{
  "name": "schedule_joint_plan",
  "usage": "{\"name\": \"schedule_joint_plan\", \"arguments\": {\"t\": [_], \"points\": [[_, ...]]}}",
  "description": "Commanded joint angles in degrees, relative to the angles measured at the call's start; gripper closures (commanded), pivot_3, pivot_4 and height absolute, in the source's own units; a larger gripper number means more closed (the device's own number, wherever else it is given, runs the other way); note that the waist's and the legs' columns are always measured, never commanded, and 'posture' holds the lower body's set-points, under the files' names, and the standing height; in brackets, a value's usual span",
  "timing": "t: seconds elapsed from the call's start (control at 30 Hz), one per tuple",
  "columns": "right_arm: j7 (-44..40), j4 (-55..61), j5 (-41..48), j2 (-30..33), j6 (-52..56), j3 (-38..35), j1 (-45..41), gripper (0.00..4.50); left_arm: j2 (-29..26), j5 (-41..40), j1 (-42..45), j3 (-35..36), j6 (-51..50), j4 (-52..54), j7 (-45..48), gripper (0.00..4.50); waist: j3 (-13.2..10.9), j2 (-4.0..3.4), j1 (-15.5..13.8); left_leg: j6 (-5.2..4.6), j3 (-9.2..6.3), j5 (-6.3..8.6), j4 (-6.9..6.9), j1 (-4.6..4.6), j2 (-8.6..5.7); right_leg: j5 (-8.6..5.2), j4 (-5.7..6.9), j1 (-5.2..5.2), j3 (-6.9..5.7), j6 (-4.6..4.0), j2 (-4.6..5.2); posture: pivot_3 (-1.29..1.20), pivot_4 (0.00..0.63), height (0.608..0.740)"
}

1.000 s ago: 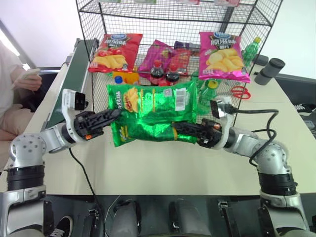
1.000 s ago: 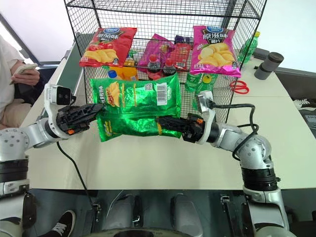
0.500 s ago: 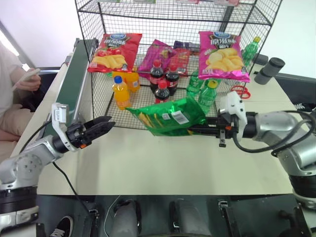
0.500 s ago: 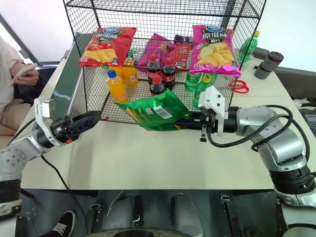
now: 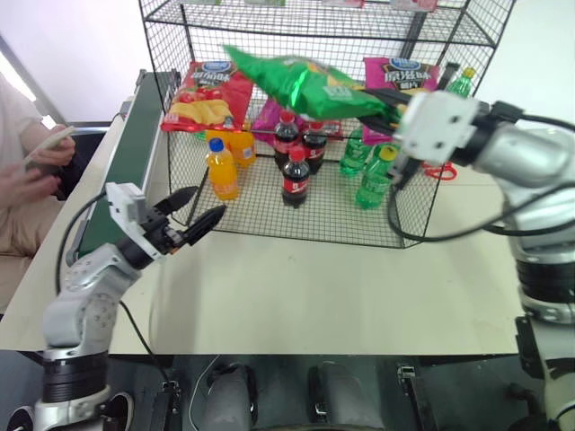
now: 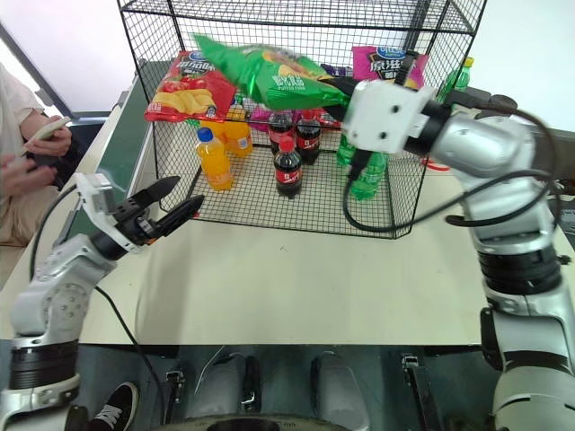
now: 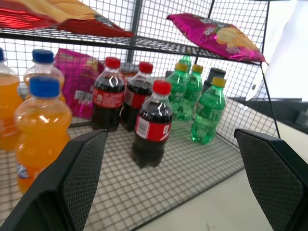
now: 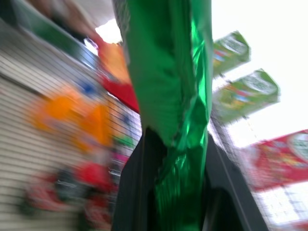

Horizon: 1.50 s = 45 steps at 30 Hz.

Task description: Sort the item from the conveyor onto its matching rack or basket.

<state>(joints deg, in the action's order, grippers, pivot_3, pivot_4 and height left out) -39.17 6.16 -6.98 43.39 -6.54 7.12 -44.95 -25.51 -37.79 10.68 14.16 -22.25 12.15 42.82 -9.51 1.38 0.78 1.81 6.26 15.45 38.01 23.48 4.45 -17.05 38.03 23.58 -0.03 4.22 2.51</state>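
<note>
The item, a glossy green crisp bag (image 5: 301, 83), hangs in the air in front of the rack's (image 5: 467, 40) middle shelf, lying nearly flat. My right gripper (image 5: 375, 97) is shut on the bag's right end, and its black fingers (image 8: 137, 187) pinch the green foil (image 8: 173, 86) between them. My left gripper (image 5: 198, 208) is open and holds nothing. It stands well above the table by the rack's front left corner, pointing at the bottles. The conveyor (image 5: 126, 153) runs along the table's left edge.
On the middle shelf lie a red crisp bag (image 5: 208, 94) and a pink crisp bag (image 5: 404, 74). Orange (image 5: 221, 166), cola (image 5: 295, 177) and green bottles (image 5: 373, 175) stand on the lowest tier. A person (image 5: 31, 166) with a phone sits at the far left. Red scissors (image 5: 437, 169) lie right of the rack.
My left gripper has let go of the green bag, opened and drawn back to the left. The right gripper has rolled and lifted the bag higher, up to the middle shelf.
</note>
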Motion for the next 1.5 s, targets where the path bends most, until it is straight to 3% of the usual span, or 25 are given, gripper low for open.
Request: {"name": "schedule_joint_plan", "arguments": {"t": [0.03,0.37,0.6,0.67,0.7,0.9,1.33,1.5], "points": [[6.7,-5.2,-12.0,0.4,-7.7,2.8,-1.9,4.41,0.2,0.6,1.1,-0.2,1.7,2.5,-1.0,0.00,0.0,0.00,0.1,0.01,0.01,0.00,0.00,0.01,0.02,0.00,-0.01,0.01,0.01,0.01,-0.01,0.00,0.150,0.740],[20.4,-18.3,-28.3,-8.5,-1.9,7.6,-8.7,4.41,1.3,2.0,0.7,-1.3,3.7,0.4,-0.5,0.00,0.0,-0.01,0.4,0.37,0.06,-0.21,0.00,-0.04,0.08,0.00,0.10,0.06,0.05,0.02,-0.09,0.00,0.150,0.740],[22.4,-24.8,-28.8,-13.7,1.3,8.4,-12.0,4.41,1.3,2.1,0.0,-1.7,3.9,0.9,-0.6,0.00,0.0,-0.01,0.1,0.51,0.09,-0.30,-0.02,0.00,0.09,0.00,0.07,0.06,0.03,0.01,-0.09,0.00,0.150,0.740],[23.2,-26.3,-29.5,-14.0,1.9,8.6,-13.1,3.39,1.5,2.4,-0.3,-1.9,4.0,1.2,-1.0,0.00,0.0,-0.01,0.1,0.49,0.08,-0.28,-0.02,0.02,0.07,0.00,0.06,0.06,0.04,0.01,-0.07,0.00,0.150,0.740],[23.3,-26.9,-30.0,-14.0,2.5,8.8,-13.6,3.13,1.7,2.3,-0.5,-1.9,3.9,1.5,-1.2,0.00,0.0,-0.01,0.2,0.49,0.08,-0.28,-0.02,0.02,0.07,0.00,0.06,0.06,0.04,0.02,-0.06,0.00,0.150,0.740],[18.0,-25.3,-24.4,-16.4,5.5,7.5,-13.4,0.13,2.2,2.3,-1.9,-2.4,4.1,2.4,-1.6,0.00,0.0,-0.02,0.5,0.48,0.06,-0.28,-0.02,0.00,0.15,0.00,0.10,0.08,0.04,0.01,-0.14,0.00,0.150,0.740],[3.0,-15.9,-3.9,-20.4,16.8,0.5,-11.7,0.04,3.7,3.9,-2.9,-4.7,5.6,2.4,-2.0,0.00,0.0,-0.02,0.3,0.16,0.06,-0.09,-0.02,0.00,0.15,0.00,0.11,0.07,0.02,0.02,-0.11,0.00,0.150,0.740],[2.7,-14.2,1.0,-21.2,20.2,-2.0,-10.7,0.04,3.7,4.1,-3.2,-5.1,5.5,2.8,-2.1,0.00,0.0,-0.03,0.3,0.16,0.05,-0.09,-0.03,0.00,0.17,0.00,0.11,0.07,0.02,0.02,-0.13,0.00,0.150,0.740]]}}
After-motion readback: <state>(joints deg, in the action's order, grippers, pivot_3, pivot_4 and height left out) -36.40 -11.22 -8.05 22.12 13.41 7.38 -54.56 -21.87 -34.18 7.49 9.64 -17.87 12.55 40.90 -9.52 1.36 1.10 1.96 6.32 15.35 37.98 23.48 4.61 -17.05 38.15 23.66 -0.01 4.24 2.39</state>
